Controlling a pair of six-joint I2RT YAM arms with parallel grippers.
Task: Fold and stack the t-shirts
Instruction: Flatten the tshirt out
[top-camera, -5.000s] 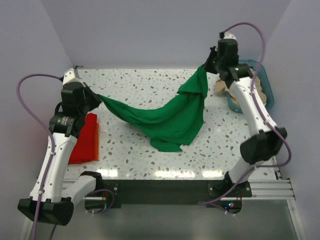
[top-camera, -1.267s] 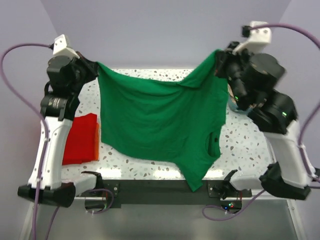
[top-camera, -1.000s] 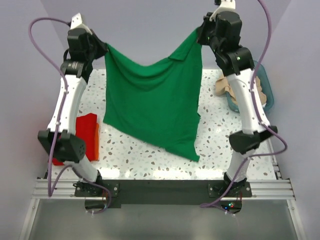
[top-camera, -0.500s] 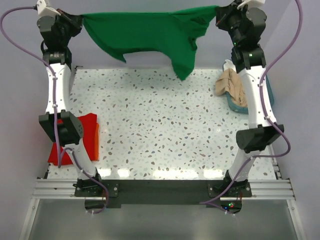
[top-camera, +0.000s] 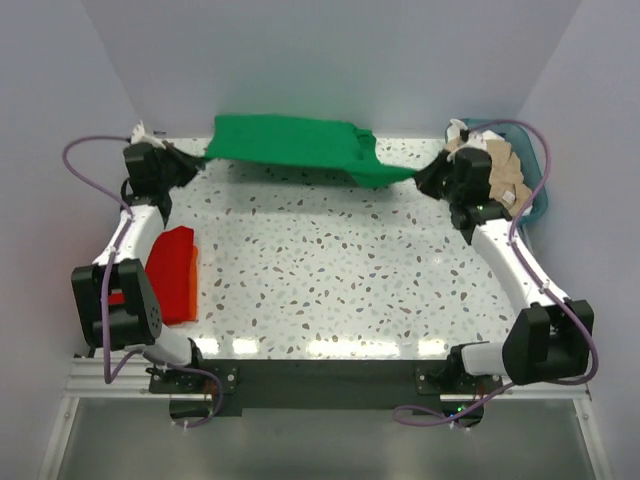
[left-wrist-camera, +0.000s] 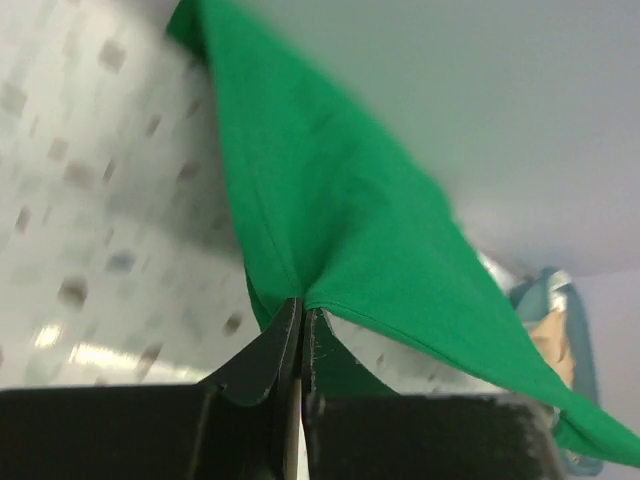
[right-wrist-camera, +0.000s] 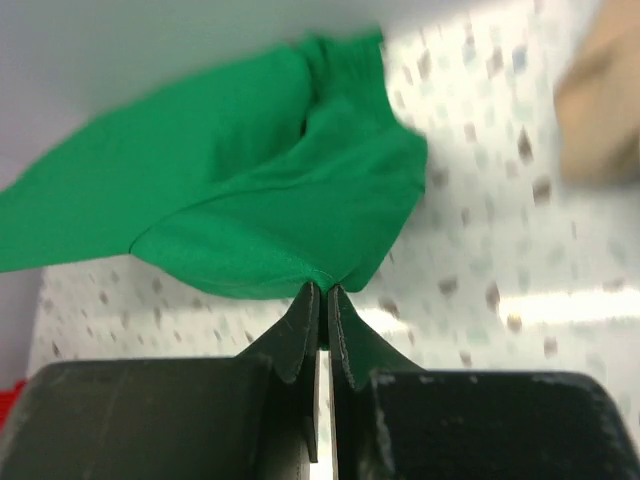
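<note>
The bright green t-shirt (top-camera: 290, 145) is stretched between both grippers along the table's far edge, well above the surface. My left gripper (top-camera: 190, 165) is shut on its left corner; the wrist view shows the cloth (left-wrist-camera: 340, 220) pinched at the fingertips (left-wrist-camera: 300, 305). My right gripper (top-camera: 425, 180) is shut on its right corner, with the cloth (right-wrist-camera: 270, 200) bunched at the fingertips (right-wrist-camera: 322, 290). A folded red t-shirt (top-camera: 172, 272) lies at the left side of the table. Beige and white shirts (top-camera: 495, 170) fill the basket at the far right.
The teal plastic basket (top-camera: 535, 195) stands at the far right corner behind the right arm. The speckled table (top-camera: 330, 270) is walled by white panels at the back and sides. A black rail runs along the near edge.
Both arms have come down from high above the table but are still well above its far edge. The green shirt, hanging in the air before, is still held up in the air over the back of the table.
</note>
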